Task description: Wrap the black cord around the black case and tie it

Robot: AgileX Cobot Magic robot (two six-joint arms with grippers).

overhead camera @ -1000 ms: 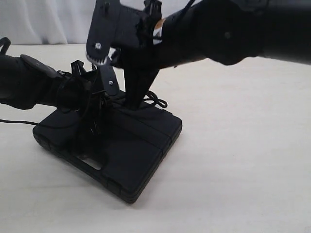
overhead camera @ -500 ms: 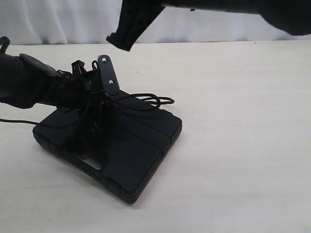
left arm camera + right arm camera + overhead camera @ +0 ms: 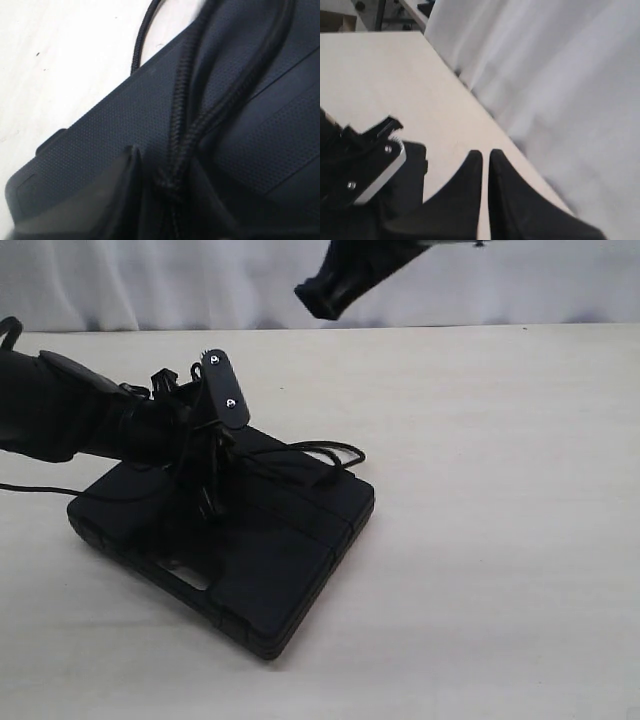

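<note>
The black case [image 3: 290, 550] lies flat on the pale table. The black cord [image 3: 320, 452] crosses its top and loops off the far edge. My left gripper [image 3: 210, 502] hangs just above the case's lid. In the left wrist view two braided strands of the cord [image 3: 180, 125] meet in a small knot between the left gripper's [image 3: 167, 165] fingers, which stand a little apart with a gap beside the cord. My right gripper [image 3: 325, 295] hangs high above the table's far side, shut and empty; its fingertips [image 3: 476, 155] nearly touch.
A white curtain [image 3: 120, 280] backs the table's far edge. A thin cable [image 3: 30, 490] runs off the left side by the left arm. The left arm's wrist plate [image 3: 370, 165] shows below the right gripper.
The right gripper has lifted off the case and swung up and to the right. The left gripper's jaws have widened around the cord, and the cord's loop has settled on the lid.
</note>
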